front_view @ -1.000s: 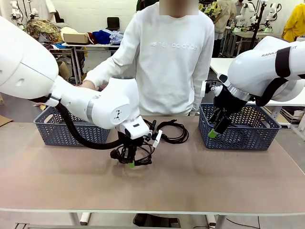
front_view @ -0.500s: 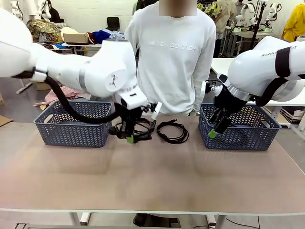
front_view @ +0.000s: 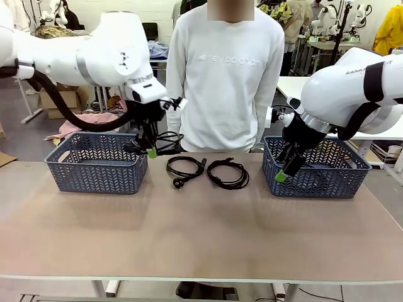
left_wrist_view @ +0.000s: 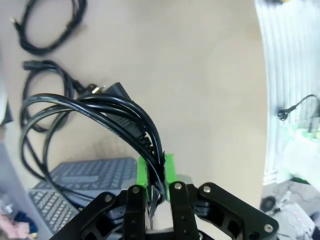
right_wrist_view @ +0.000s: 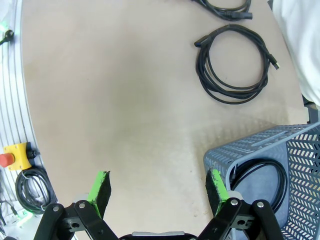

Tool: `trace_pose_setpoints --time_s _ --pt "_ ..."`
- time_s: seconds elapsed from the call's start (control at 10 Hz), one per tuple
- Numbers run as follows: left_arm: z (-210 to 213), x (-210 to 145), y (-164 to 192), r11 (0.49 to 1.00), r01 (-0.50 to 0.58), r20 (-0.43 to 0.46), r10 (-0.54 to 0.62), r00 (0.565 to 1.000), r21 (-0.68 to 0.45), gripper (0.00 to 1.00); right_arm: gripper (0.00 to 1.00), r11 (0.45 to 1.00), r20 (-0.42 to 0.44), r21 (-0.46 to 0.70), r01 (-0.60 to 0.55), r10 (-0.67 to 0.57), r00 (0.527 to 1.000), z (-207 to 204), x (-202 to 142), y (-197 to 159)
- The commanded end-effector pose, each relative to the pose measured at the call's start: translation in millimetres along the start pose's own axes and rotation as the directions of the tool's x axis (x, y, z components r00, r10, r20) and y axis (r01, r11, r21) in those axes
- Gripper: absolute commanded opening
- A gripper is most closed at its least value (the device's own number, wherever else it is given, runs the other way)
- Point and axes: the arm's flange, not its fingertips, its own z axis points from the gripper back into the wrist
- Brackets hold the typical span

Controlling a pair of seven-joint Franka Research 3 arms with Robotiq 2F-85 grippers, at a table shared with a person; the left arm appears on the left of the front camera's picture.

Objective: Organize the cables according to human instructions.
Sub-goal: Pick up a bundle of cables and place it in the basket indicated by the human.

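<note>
Across the bench (front_view: 201, 233) the left arm has swung up from the middle to the left basket (front_view: 82, 170), left tool (front_view: 151, 151) clamped on a coiled cable (front_view: 167, 138), drop looks close; two coils (front_view: 184, 167) (front_view: 228, 172) wait mid-bench, right tool (front_view: 282, 171) gaping, empty, beside the right basket (front_view: 327, 179).

White rounded arms (front_view: 94, 50) carry a black hose (front_view: 75, 119) and green-padded black fingers (right_wrist_view: 101, 192).

The left basket (front_view: 94, 165) is set toward the desk's (front_view: 201, 239) far left corner, the right basket (front_view: 327, 171) toward its far right. Between them the left coil (front_view: 184, 167) and the right coil (front_view: 228, 173) are laid side by side, apart. A third coil (front_view: 167, 139) is held above the left basket's right end; a fourth coil (right_wrist_view: 260, 162) is lodged inside the right basket.
</note>
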Motion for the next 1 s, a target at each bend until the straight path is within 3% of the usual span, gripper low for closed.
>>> trace_pose_setpoints --time_s 0.0,0.1,0.2,0.7,0.8,0.9 --pt "14.7 -18.4 11.4 1.0 -0.003 0.066 0.004 0.998 -0.015 0.0 1.0 1.0 -0.01 -0.01 0.01 -0.01 1.0 1.7 1.9 -0.2" --pt "20.0 -27.4 15.9 0.999 -0.051 0.077 0.052 0.996 -0.01 0.0 1.0 1.0 -0.01 -0.01 0.01 -0.01 1.0 1.7 1.9 -0.2" --pt "7.5 -12.2 6.2 1.0 -0.014 0.024 0.014 1.0 -0.001 0.0 1.0 1.0 -0.01 -0.01 0.01 -0.01 1.0 1.7 1.9 -0.2" --pt "7.5 -12.2 6.2 1.0 -0.014 0.024 0.014 1.0 -0.001 0.0 1.0 1.0 -0.01 -0.01 0.01 -0.01 1.0 1.7 1.9 -0.2" --pt "5.7 -7.5 7.3 1.0 -0.01 0.037 0.011 0.999 -0.013 0.15 1.0 1.0 -0.01 -0.01 0.01 -0.01 1.0 1.7 1.9 -0.2" --pt "4.4 -22.1 9.3 1.0 -0.023 0.02 0.023 1.0 -0.009 0.15 1.0 1.0 -0.01 -0.01 0.01 -0.01 1.0 1.7 1.9 -0.2"
